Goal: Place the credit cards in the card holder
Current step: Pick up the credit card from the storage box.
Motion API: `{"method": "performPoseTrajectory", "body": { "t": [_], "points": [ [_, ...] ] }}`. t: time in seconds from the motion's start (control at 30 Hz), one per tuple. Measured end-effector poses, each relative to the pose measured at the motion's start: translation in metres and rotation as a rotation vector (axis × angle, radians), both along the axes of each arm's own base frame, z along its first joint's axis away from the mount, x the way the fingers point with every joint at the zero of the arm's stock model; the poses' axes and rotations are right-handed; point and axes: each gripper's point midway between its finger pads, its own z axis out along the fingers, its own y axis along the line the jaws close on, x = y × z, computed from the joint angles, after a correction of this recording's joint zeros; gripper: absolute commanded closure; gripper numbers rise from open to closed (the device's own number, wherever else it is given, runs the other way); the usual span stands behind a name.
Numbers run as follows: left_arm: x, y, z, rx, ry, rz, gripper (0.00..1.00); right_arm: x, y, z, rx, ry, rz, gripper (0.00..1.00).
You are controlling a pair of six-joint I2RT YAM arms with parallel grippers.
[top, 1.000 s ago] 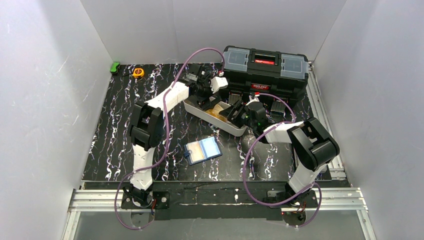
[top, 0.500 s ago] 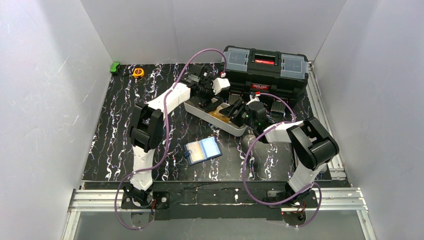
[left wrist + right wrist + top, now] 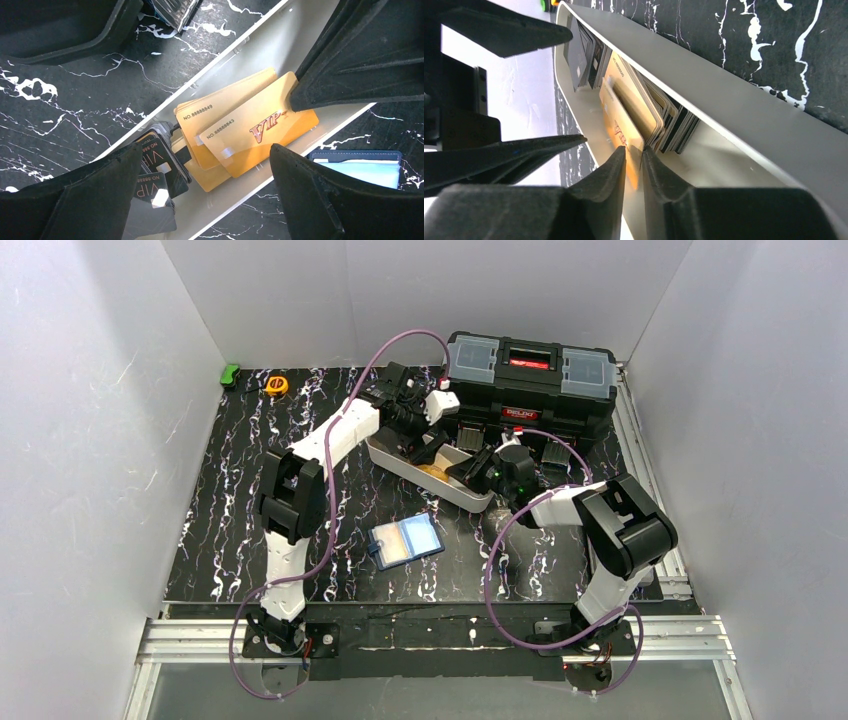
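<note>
Several credit cards lie in the long white tray (image 3: 280,35): a fan of orange-yellow ones with a VIP card (image 3: 260,131) on top, and black ones (image 3: 159,161) beside them. My right gripper (image 3: 634,150) is shut on the edge of the top orange-yellow card (image 3: 620,125), its dark fingers (image 3: 360,55) entering the left wrist view from the upper right. My left gripper (image 3: 206,148) hangs open above the tray, straddling the cards without touching them. The card holder (image 3: 405,540) lies open on the table, its light blue inside facing up, in front of the tray (image 3: 392,458).
A big black toolbox (image 3: 530,380) stands right behind the tray and both grippers. A yellow tape measure (image 3: 276,385) and a small green object (image 3: 230,374) sit at the back left. White walls enclose the black marbled table (image 3: 250,500).
My right gripper has closed on the top orange-yellow card. The left gripper has drifted slightly toward the back and stays open.
</note>
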Motion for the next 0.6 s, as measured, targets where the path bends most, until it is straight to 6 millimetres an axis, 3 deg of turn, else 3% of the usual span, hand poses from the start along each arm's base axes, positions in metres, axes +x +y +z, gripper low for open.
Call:
{"method": "performPoseTrajectory", "body": {
  "t": [0.3, 0.6],
  "points": [
    [0.001, 0.011, -0.002, 0.009, 0.022, 0.021, 0.01, 0.001, -0.002, 0.001, 0.007, -0.004, -0.003, 0.98],
    [0.017, 0.030, 0.006, 0.002, 0.010, 0.075, 0.01, -0.001, -0.006, 0.018, 0.024, -0.039, 0.001, 0.99]
  ]
}}
